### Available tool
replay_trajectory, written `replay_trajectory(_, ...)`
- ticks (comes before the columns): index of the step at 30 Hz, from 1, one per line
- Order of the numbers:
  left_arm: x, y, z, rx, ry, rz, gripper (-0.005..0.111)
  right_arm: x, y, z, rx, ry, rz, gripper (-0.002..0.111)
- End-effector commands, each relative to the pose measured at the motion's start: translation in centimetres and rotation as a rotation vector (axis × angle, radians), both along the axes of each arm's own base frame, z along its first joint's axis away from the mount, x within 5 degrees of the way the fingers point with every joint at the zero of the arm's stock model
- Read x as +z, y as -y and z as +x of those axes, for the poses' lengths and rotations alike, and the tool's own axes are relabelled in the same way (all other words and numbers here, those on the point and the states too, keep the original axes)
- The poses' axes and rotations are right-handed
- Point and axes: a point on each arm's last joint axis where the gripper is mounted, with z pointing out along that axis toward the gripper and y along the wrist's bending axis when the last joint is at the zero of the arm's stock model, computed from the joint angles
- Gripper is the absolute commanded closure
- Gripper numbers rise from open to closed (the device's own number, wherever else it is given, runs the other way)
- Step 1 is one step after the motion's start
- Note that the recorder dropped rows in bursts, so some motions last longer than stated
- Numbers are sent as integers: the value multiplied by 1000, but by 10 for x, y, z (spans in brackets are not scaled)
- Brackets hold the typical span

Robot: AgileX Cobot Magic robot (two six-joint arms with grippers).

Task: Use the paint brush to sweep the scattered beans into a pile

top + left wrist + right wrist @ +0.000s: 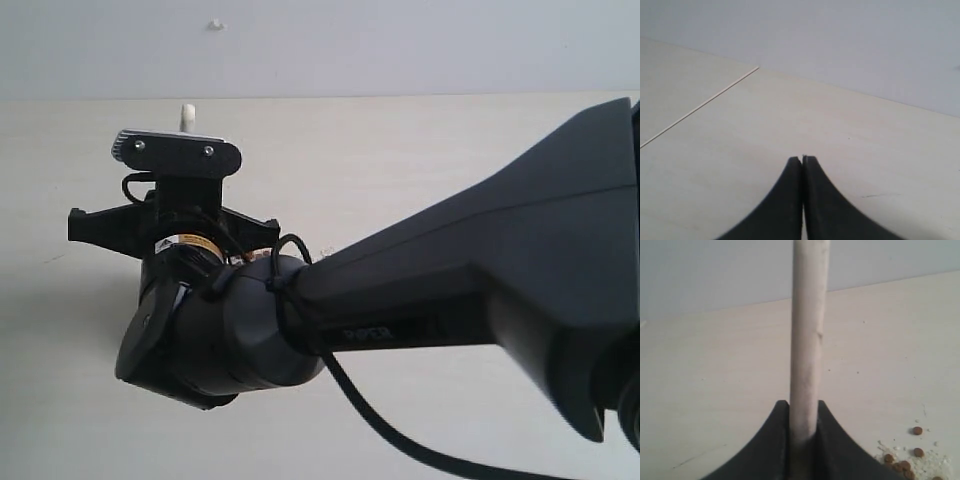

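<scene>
In the exterior view, you have a large black robot arm [450, 270] reaching in from the right and across the pale wood-grain bench [420, 150]. Its bulky wrist sits left of the middle and is turned away from you, so it hides the grasping end. Just above the grey plate on that wrist pokes a short stub, the end of the paint brush [186, 115] with its pale, off-white wooden handle. Behind the bench stands a plain grey-blue wall [400, 45].

In the left wrist view, you see the left pincer [802, 159] with its two black fingers pressed together tip to tip and nothing between them. It hangs above bare bench, where a thin straight seam [700, 105] runs slantwise towards the wall.

In the right wrist view, the right pincer [804, 412] is clamped on the brush handle. The black fingers sit tight against either side of the round pale shaft, which runs up towards the camera and out of the frame. You cannot see the ferrule or the bristles here. The small round reddish-brown beans [902, 464] lie on the bench close beside one finger, clumped with whitish grainy crumbs [932, 462]. Two single beans rest a little apart from the clump, further out.
</scene>
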Motion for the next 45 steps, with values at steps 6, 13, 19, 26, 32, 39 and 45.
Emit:
replay_trajectory(6,-1,0,0,0,3,3,107,-5,6,-1,0,-16,-206,108)
replay_trajectory(13,-1,0,0,0,3,3,107,4,18,4,-112,100,-304,108)
replay_trajectory(19,-1,0,0,0,3,3,107,14,11,-1,-48,150,-301,108)
replay_trajectory(26,-1,0,0,0,3,3,107,35,-5,-14,156,125,-270,108)
replay_trajectory(32,-1,0,0,0,3,3,107,38,-16,-27,444,140,-340,108)
replay_trajectory(39,-1,0,0,0,3,3,107,36,8,-40,597,207,-335,108)
replay_trajectory(45,-1,0,0,0,3,3,107,34,50,-32,767,179,-161,108)
